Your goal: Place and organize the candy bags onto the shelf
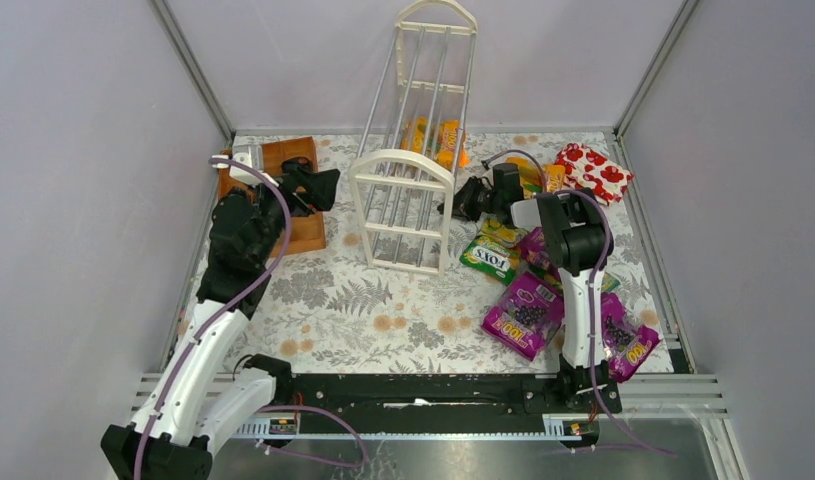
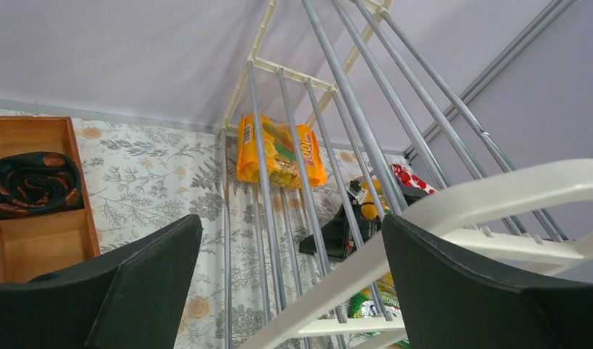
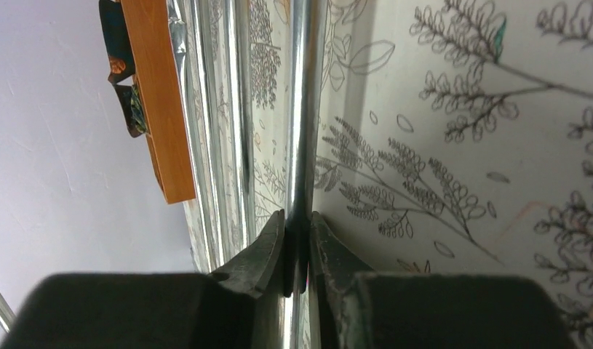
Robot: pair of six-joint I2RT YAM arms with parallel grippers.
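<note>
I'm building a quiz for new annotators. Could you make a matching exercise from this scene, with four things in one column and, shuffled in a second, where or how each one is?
Things
1. orange candy bag
2. green FOX'S bag
3. red packet
4. right gripper

Place or state
A. shut on a silver rod of the shelf
B. lying on the tablecloth, just right of the shelf
C. at the far right corner of the tablecloth
D. in among the shelf's rods

Pairs: 1-D, 2-B, 3-C, 4-A
</note>
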